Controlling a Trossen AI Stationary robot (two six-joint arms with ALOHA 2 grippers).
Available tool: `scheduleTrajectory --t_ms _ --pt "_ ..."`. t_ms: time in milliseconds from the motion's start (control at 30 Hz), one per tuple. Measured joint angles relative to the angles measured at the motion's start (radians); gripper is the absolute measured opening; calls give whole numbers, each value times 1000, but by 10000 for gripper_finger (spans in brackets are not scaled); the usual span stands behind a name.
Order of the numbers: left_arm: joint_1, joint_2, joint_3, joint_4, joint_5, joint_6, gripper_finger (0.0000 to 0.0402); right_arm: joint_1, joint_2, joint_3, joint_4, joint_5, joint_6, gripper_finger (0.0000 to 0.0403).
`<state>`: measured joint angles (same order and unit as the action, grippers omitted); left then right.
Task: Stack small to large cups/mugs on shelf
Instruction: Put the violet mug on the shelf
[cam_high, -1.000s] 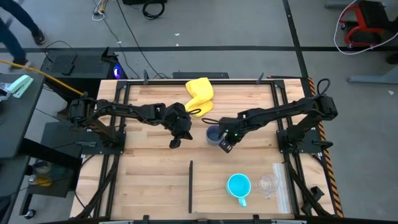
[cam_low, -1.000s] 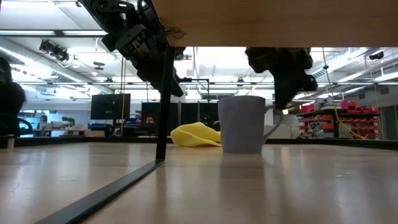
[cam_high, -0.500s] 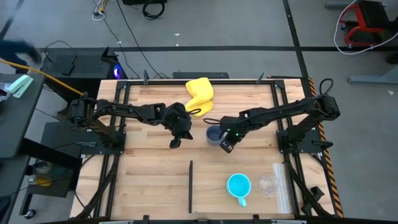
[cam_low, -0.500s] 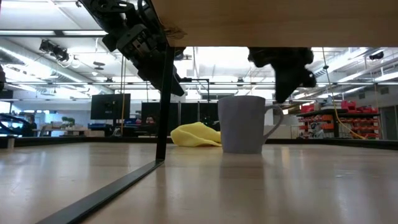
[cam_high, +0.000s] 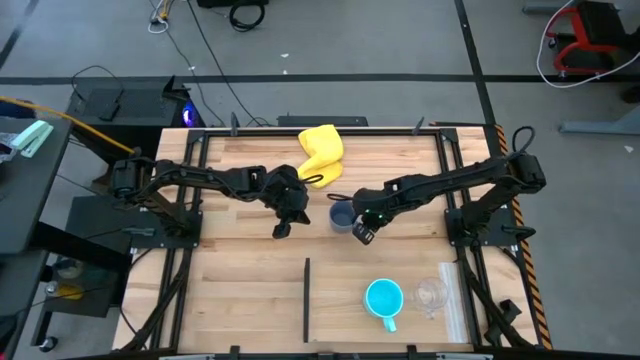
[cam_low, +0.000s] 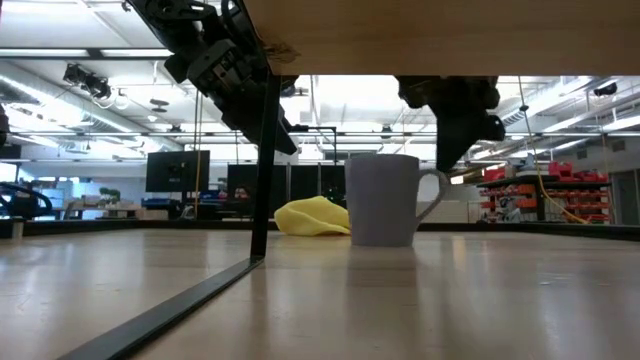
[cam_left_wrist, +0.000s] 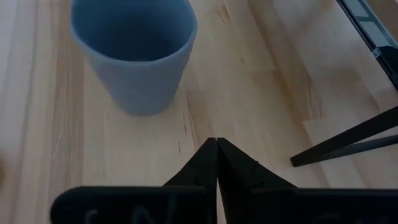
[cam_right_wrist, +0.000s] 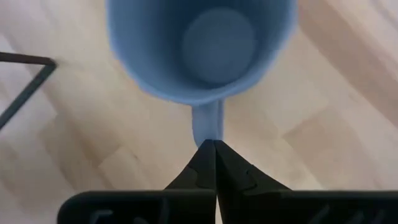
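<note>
Standing upright mid-counter (cam_high: 230, 290), the grey mug (cam_high: 342, 216) has the right gripper (cam_high: 362, 234) just over its handle, jaws pressed closed on nothing. The left gripper (cam_high: 281, 229) hangs nearby, jaws closed and empty. The cyan mug (cam_high: 384, 299) and clear cup (cam_high: 432, 295) sit together at the counter's near right.

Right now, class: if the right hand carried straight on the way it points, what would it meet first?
The right hand, its fingers shut, points at the handle of the grey-blue mug, so it would likely meet that handle first. Whether it already touches cannot be told.
</note>
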<state>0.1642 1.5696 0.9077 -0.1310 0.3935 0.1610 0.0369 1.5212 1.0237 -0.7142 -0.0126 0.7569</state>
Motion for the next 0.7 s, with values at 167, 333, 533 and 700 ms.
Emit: scheduleTrajectory --t_ms 167,333,533,700 --pt "0 0 0 0 0 0 14 -2 24 0 75 -52 -16 1" --pt "0 0 0 0 0 0 24 -8 24 -1 113 -49 -32 1" --pt "0 0 0 0 0 2 17 -9 24 -1 118 -49 -46 1" --pt "0 0 0 2 0 7 11 -8 20 -1 105 -115 -25 1"
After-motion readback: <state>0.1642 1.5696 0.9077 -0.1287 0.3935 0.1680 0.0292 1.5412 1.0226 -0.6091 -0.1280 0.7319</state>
